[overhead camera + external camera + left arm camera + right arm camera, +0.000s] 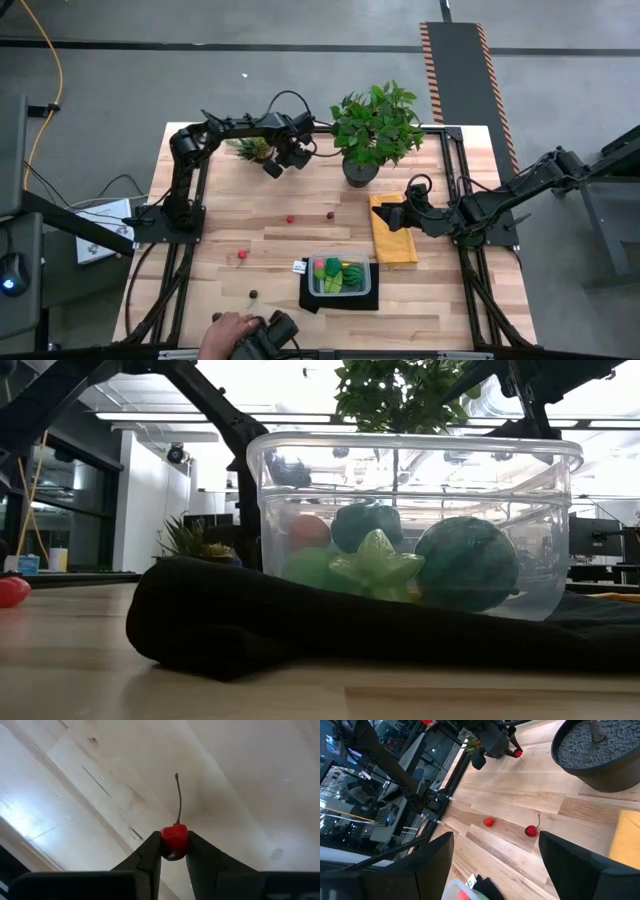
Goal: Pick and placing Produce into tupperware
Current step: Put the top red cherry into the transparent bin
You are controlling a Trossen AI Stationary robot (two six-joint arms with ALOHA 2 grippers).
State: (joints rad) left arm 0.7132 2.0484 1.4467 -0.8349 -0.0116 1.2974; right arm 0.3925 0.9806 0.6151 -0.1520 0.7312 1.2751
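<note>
Fingers (150, 857) of the left gripper (174, 851) pinch a red cherry (174, 841) by the big potted plant (375, 125); right gripper (495, 865) gapes beside it, tupperware (340, 275) nearer the front edge

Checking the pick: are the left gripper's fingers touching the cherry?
Touching. The left wrist view shows both fingers pressed against the red cherry, no gap either side.
</note>
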